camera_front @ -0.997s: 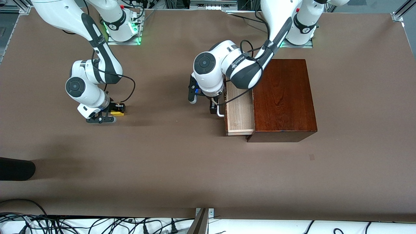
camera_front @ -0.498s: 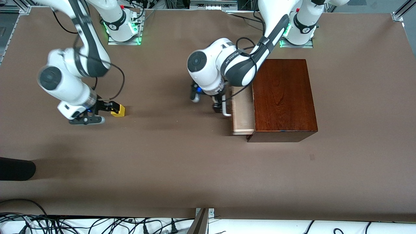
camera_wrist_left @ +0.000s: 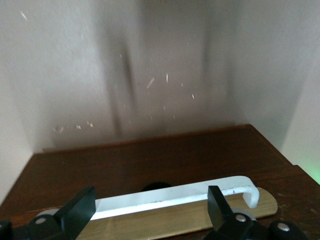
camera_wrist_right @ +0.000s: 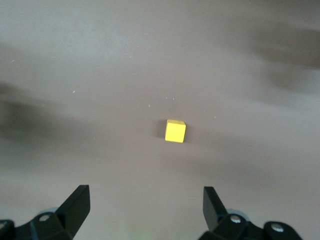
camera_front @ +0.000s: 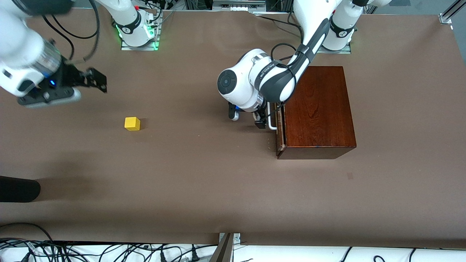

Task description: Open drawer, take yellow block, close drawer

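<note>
The yellow block [camera_front: 132,123] sits alone on the brown table toward the right arm's end; it also shows in the right wrist view [camera_wrist_right: 175,131]. My right gripper [camera_front: 99,80] is open and empty, up in the air, well apart from the block; its own view [camera_wrist_right: 145,202] looks down on the block. The drawer [camera_front: 278,131] is pushed almost fully into the dark-brown box [camera_front: 316,109]; a thin pale strip of the tray [camera_wrist_left: 200,219] still shows. My left gripper [camera_front: 263,123] is open at the white handle [camera_wrist_left: 175,197], which lies across between its fingers [camera_wrist_left: 80,207].
Cables and a metal bracket [camera_front: 226,247] lie along the table edge nearest the front camera. A dark object [camera_front: 18,189] lies at the right arm's end. Bare brown table [camera_front: 204,174] lies between the block and the box.
The left gripper pushed the drawer from well open to almost shut. The right gripper let go of the yellow block, rose and moved away toward the right arm's end.
</note>
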{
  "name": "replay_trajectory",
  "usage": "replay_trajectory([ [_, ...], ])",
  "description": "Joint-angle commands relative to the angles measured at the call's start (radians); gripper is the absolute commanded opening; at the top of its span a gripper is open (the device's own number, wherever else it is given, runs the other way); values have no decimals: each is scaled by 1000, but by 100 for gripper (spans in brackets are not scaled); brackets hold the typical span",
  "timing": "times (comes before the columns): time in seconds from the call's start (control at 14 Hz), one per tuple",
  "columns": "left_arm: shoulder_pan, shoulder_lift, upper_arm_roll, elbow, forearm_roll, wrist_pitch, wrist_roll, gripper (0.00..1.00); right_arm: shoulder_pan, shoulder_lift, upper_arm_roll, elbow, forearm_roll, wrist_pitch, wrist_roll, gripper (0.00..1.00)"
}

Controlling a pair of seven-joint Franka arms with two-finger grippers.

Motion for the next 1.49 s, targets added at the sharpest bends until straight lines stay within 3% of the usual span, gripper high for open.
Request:
replay_trajectory([
  [0.0,7,-33,21,-28,33,-52,-2,100,-10,-57,8,-10,13,-48,-41,100],
  [0.43,20,-91,18,23,13,-51,-18,100,-10,-53,-1,-5,11,-51,-75,100],
  [0.57,73,-146,16,74,-16,-54,-13,100,-10,-45,-1,-4,0,-42,-78,100],
  [0.78,170,-257,11,77,-39,-57,-4,100,-10,-28,-6,-2,-6,-27,-78,100],
  [0.93,281,-319,11,81,-152,-118,-2,100,-10,-28,-4,2,-6,-36,-78,100],
  [1.21,481,-378,19,123,-176,-169,-17,100,-10,-28,-11,4,-13,-53,-78,100],
  [1.42,509,-441,100,83,-183,-161,-132,100,-12,-28,-14,4,-13,-68,-66,100],
])
